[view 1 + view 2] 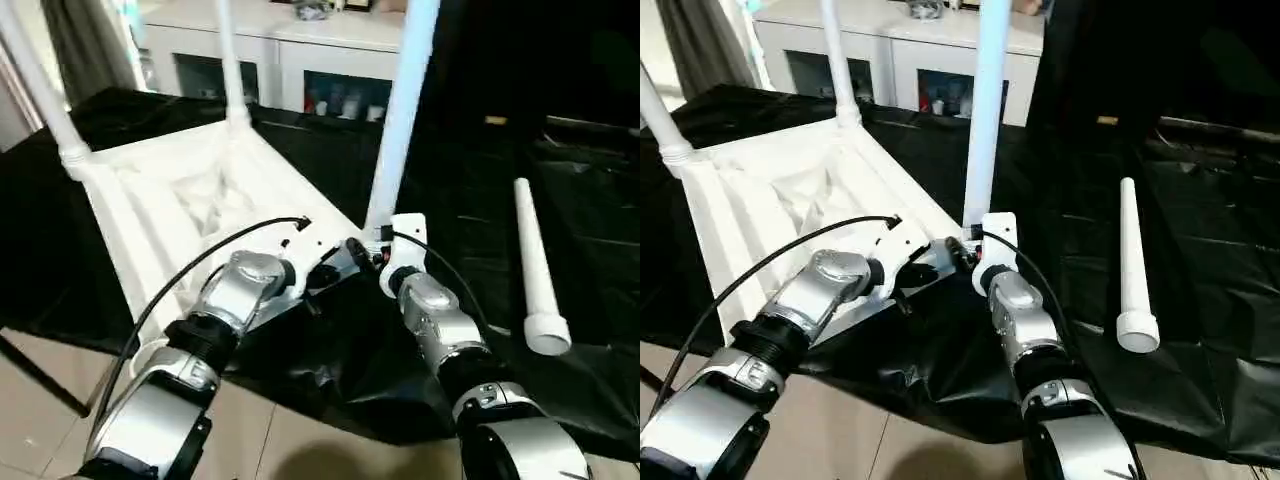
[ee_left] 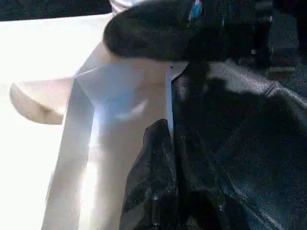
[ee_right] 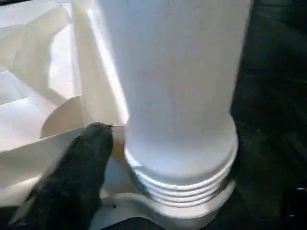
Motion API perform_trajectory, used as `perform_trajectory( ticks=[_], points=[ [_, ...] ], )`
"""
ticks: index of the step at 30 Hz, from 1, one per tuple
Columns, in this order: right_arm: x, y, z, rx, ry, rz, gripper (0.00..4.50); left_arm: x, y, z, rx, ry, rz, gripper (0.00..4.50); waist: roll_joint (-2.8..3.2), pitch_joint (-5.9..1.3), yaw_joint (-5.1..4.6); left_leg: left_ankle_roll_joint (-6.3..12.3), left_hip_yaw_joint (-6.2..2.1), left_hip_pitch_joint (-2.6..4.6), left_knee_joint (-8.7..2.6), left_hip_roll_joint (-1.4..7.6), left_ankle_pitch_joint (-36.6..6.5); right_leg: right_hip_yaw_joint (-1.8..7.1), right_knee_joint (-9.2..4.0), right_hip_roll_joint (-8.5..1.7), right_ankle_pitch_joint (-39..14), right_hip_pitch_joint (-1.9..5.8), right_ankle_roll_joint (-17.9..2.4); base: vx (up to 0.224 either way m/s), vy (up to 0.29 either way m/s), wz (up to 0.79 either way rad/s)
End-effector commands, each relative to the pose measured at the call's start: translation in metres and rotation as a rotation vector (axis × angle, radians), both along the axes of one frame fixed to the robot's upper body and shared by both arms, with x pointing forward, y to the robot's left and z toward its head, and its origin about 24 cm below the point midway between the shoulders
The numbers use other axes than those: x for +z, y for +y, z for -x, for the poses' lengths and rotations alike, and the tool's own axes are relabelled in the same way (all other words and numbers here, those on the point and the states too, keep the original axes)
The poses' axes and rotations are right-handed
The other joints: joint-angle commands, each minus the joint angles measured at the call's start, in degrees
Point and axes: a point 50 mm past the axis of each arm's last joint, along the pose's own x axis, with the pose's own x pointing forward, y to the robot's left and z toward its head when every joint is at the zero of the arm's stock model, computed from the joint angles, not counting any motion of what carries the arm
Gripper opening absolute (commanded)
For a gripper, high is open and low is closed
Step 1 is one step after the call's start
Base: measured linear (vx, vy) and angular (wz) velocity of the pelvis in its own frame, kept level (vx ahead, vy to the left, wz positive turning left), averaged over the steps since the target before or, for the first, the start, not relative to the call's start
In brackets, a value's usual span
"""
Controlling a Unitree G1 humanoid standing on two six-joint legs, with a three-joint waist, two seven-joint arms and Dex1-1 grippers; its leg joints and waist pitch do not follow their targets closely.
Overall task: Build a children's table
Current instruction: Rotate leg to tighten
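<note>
Black-draped bench (image 1: pixel 1200 300) is carrying the upturned children's table (image 1: pixel 760 200), its corner touching both hands. Left hand (image 1: pixel 335 265) pinched shut; right hand (image 1: pixel 385 262) partly open. White cabinet (image 1: pixel 900 45) standing beyond.

- The children's table (image 1: pixel 150 215) is seen all white, ribbed underneath.
- The counter (image 1: pixel 560 230) is draped in glossy black.
- At three o'clock, a white loose leg (image 1: pixel 535 265) is seen.

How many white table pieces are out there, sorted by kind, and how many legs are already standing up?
Tabletop, upside down: 1
Legs standing in its corners: 3
Leg lying loose on the black cloth: 1
Total: 5 pieces
</note>
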Motion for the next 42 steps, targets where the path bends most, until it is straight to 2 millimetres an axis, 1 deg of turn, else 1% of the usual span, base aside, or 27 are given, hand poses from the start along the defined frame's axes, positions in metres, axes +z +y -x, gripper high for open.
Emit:
perform_trajectory(
  ticks=[1, 2, 3, 4, 5, 6, 7, 8, 9, 11, 12, 13, 14, 17, 19, 20, 21, 24, 25, 28, 30, 33, 34, 35, 38, 40, 42],
  points=[
    [0.008, 0.008, 0.002, 0.137, -0.046, -0.007, 3.90, -0.029, 0.013, 0.018, -0.043, 0.123, -0.103, 0.00, 0.24, -2.40, 0.34, 1.35, -1.48, -0.13, -4.63, 3.50, -11.8, 3.31, -5.48, -4.92, -9.8, 1.70, -11.5, 0.000, 0.000, 0.00],
    [0.014, 0.001, 0.004, 0.224, -0.075, -0.009, 3.90, -0.029, 0.018, 0.021, -0.090, 0.127, -0.106, 0.00, 0.34, -2.51, 0.29, 2.56, -1.47, -0.43, -4.47, 3.52, -9.7, 3.26, -5.08, -4.88, -5.6, 2.04, -12.2, 0.000, 0.000, 0.00],
    [0.016, -0.001, 0.005, 0.254, -0.084, -0.005, 3.90, -0.029, 0.019, 0.023, -0.112, 0.127, -0.105, 0.00, 0.32, -2.71, 0.30, 3.61, -1.37, -0.47, -4.19, 3.55, -7.9, 3.25, -4.78, -4.87, -2.1, 2.13, -12.8, 0.000, 0.000, 0.00],
    [0.018, -0.006, 0.007, 0.304, -0.100, 0.013, 3.90, -0.029, 0.023, 0.026, -0.136, 0.139, -0.105, 0.00, 0.32, -2.71, 0.30, 3.61, -1.37, -0.47, -4.19, 3.55, -7.9, 3.25, -4.78, -4.87, -2.1, 2.13, -12.8, 0.000, 0.000, 0.00],
    [0.019, -0.010, 0.009, 0.337, -0.110, 0.025, 3.90, -0.028, 0.025, 0.027, -0.150, 0.149, -0.105, 0.00, 0.33, -2.87, 0.35, 4.57, -1.34, -0.51, -3.96, 3.54, -5.7, 3.16, -4.36, -4.79, 2.0, 2.35, -13.5, 0.000, 0.000, 0.00],
    [0.020, -0.013, 0.010, 0.365, -0.119, 0.035, 3.90, -0.028, 0.026, 0.029, -0.178, 0.147, -0.100, 0.00, 0.44, -2.87, 0.33, 5.41, -1.25, -0.43, -3.85, 3.52, -4.6, 3.09, -4.20, -4.71, 4.3, 2.19, -14.3, 0.000, 0.000, 0.00],
    [0.022, -0.017, 0.013, 0.410, -0.133, 0.050, 3.90, -0.026, 0.028, 0.032, -0.226, 0.144, -0.093, 0.00, 0.51, -2.87, 0.31, 5.55, -1.21, -0.29, -3.85, 3.53, -4.7, 3.08, -4.19, -4.65, 4.6, 2.10, -14.7, 0.000, 0.000, 0.00],
    [0.023, -0.021, 0.015, 0.453, -0.144, 0.060, 3.90, -0.026, 0.032, 0.035, -0.243, 0.161, -0.099, 0.00, 0.39, -2.88, 0.36, 5.90, -1.19, -0.34, -3.78, 3.55, -4.9, 3.12, -4.13, -4.71, 5.2, 2.28, -14.9, 0.000, 0.000, 0.00],
    [0.024, -0.025, 0.018, 0.497, -0.147, 0.063, 3.90, -0.025, 0.035, 0.037, -0.284, 0.163, -0.101, 0.00, 0.65, -2.87, 0.40, 6.14, -1.21, -0.25, -3.78, 3.61, -5.2, 3.05, -4.13, -4.71, 5.7, 2.25, -15.4, 0.000, 0.000, 0.00],
    [0.024, -0.032, 0.023, 0.575, -0.153, 0.084, 3.90, -0.022, 0.040, 0.045, -0.369, 0.188, -0.083, 0.00, 0.70, -2.83, 0.51, 6.10, -1.25, -0.11, -3.92, 3.90, -6.0, 3.03, -4.14, -4.74, 5.3, 2.20, -15.6, 0.000, 0.000, 0.00],
    [0.025, -0.035, 0.026, 0.604, -0.155, 0.091, 3.90, -0.020, 0.042, 0.048, -0.389, 0.206, -0.071, 0.00, 0.85, -2.83, 0.51, 5.63, -1.15, 0.23, -4.01, 4.02, -6.2, 3.00, -4.07, -4.64, 5.3, 1.99, -16.4, 0.000, 0.000, 0.00],
    [0.026, -0.039, 0.030, 0.660, -0.147, 0.091, 3.90, -0.016, 0.045, 0.052, -0.422, 0.214, -0.052, 0.00, 0.83, -2.77, 0.53, 5.70, -1.07, 0.22, -3.99, 3.93, -6.5, 2.94, -4.12, -4.45, 5.3, 1.94, -16.6, 0.000, 0.000, 0.00],
    [0.026, -0.041, 0.033, 0.697, -0.147, 0.095, 3.90, -0.014, 0.047, 0.054, -0.430, 0.221, -0.046, 0.00, 0.84, -2.81, 0.67, 5.53, -1.16, 0.10, -4.06, 3.99, -6.3, 2.93, -4.00, -4.52, 5.3, 2.12, -16.5, 0.000, 0.000, 0.00],
    [0.026, -0.045, 0.044, 0.839, -0.130, 0.124, 3.90, -0.009, 0.056, 0.062, -0.477, 0.258, -0.048, 0.00, 0.81, -2.82, 1.02, 5.77, -1.01, 0.13, -3.97, 4.07, -5.6, 2.91, -3.80, -4.47, 6.7, 2.14, -16.6, 0.000, 0.000, 0.00],
    [0.026, -0.045, 0.047, 0.880, -0.121, 0.129, 3.90, -0.008, 0.059, 0.064, -0.486, 0.264, -0.051, 0.00, 0.75, -2.76, 1.12, 5.87, -0.94, 0.10, -3.92, 3.94, -5.1, 2.94, -3.83, -4.46, 6.6, 2.06, -16.5, 0.000, 0.000, 0.00],
    [0.026, -0.045, 0.050, 0.918, -0.113, 0.132, 3.90, -0.006, 0.063, 0.065, -0.490, 0.264, -0.053, 0.00, 0.64, -2.76, 1.33, 5.81, -0.95, 0.05, -3.91, 3.91, -5.2, 2.96, -3.93, -4.58, 5.9, 2.21, -16.4, 0.000, 0.000, 0.00],
    [0.026, -0.045, 0.051, 0.941, -0.110, 0.132, 3.90, -0.005, 0.065, 0.066, -0.489, 0.263, -0.057, 0.00, 0.53, -2.75, 1.34, 5.84, -0.89, 0.08, -3.90, 3.88, -5.1, 2.98, -3.96, -4.55, 5.7, 2.16, -16.3, 0.000, 0.000, 0.00],
    [0.026, -0.045, 0.052, 0.971, -0.106, 0.127, 3.90, -0.005, 0.069, 0.066, -0.485, 0.266, -0.063, 0.00, 0.60, -2.67, 1.37, 5.30, -0.91, 0.09, -3.97, 3.84, -5.8, 2.98, -4.09, -4.58, 3.6, 2.10, -16.2, 0.000, 0.000, 0.00],
    [0.026, -0.045, 0.053, 0.976, -0.103, 0.126, 3.90, -0.004, 0.069, 0.066, -0.484, 0.265, -0.062, 0.00, 0.49, -2.71, 1.39, 5.02, -0.92, 0.16, -3.98, 3.85, -5.9, 2.99, -4.11, -4.59, 3.1, 2.10, -16.1, 0.000, 0.000, 0.00],
    [0.025, -0.045, 0.054, 1.002, -0.090, 0.136, 3.90, -0.004, 0.069, 0.066, -0.478, 0.262, -0.061, 0.00, 0.55, -2.73, 1.38, 4.93, -0.93, 0.09, -3.93, 3.77, -5.4, 2.98, -4.05, -4.52, 3.6, 2.14, -16.2, 0.000, 0.000, 0.00],
    [0.023, -0.045, 0.054, 0.997, -0.085, 0.144, 3.65, -0.003, 0.069, 0.066, -0.477, 0.260, -0.060, 0.00, 0.51, -2.81, 1.39, 5.10, -0.93, 0.12, -3.84, 3.75, -4.5, 2.98, -3.92, -4.51, 4.6, 2.13, -16.2, 0.000, 0.000, 0.00],
    [0.023, -0.045, 0.053, 0.997, -0.083, 0.135, 3.54, -0.003, 0.068, 0.066, -0.474, 0.256, -0.057, 0.00, 0.47, -2.85, 1.42, 5.63, -0.90, 0.06, -3.72, 3.70, -3.9, 2.96, -3.86, -4.52, 5.4, 2.16, -16.4, 0.000, 0.000, 0.00],
    [0.023, -0.044, 0.053, 1.000, -0.081, 0.133, 3.31, -0.003, 0.068, 0.066, -0.473, 0.256, -0.057, 0.00, 0.54, -2.83, 1.42, 5.66, -0.89, 0.10, -3.72, 3.69, -4.0, 2.94, -3.86, -4.50, 5.3, 2.13, -16.4, 0.000, 0.000, 0.00],
    [0.023, -0.043, 0.054, 1.007, -0.078, 0.131, 3.20, -0.003, 0.067, 0.066, -0.474, 0.256, -0.059, 0.00, 0.49, -2.81, 1.41, 5.66, -0.90, 0.08, -3.74, 3.70, -4.1, 2.93, -3.90, -4.48, 5.0, 2.14, -16.4, 0.000, 0.000, 0.00],
    [0.022, -0.042, 0.054, 1.013, -0.076, 0.125, 3.08, -0.002, 0.067, 0.066, -0.473, 0.255, -0.058, 0.00, 0.48, -2.91, 1.40, 5.76, -0.91, 0.13, -3.66, 3.72, -3.8, 2.91, -3.77, -4.44, 5.6, 2.15, -16.5, 0.000, 0.000, 0.00],
    [0.022, -0.042, 0.055, 1.014, -0.076, 0.125, 2.80, -0.003, 0.067, 0.066, -0.474, 0.256, -0.058, 0.00, 0.47, -2.90, 1.44, 5.82, -0.91, 0.08, -3.63, 3.68, -3.6, 2.93, -3.76, -4.48, 5.8, 2.19, -16.6, 0.000, 0.000, 0.00],
    [0.021, -0.041, 0.055, 1.017, -0.074, 0.128, 2.76, -0.003, 0.067, 0.065, -0.472, 0.256, -0.059, 0.00, 0.49, -2.94, 1.47, 5.94, -0.93, 0.08, -3.59, 3.67, -3.3, 2.90, -3.69, -4.46, 6.0, 2.20, -16.6, 0.000, 0.000, 0.00]
  ],
)
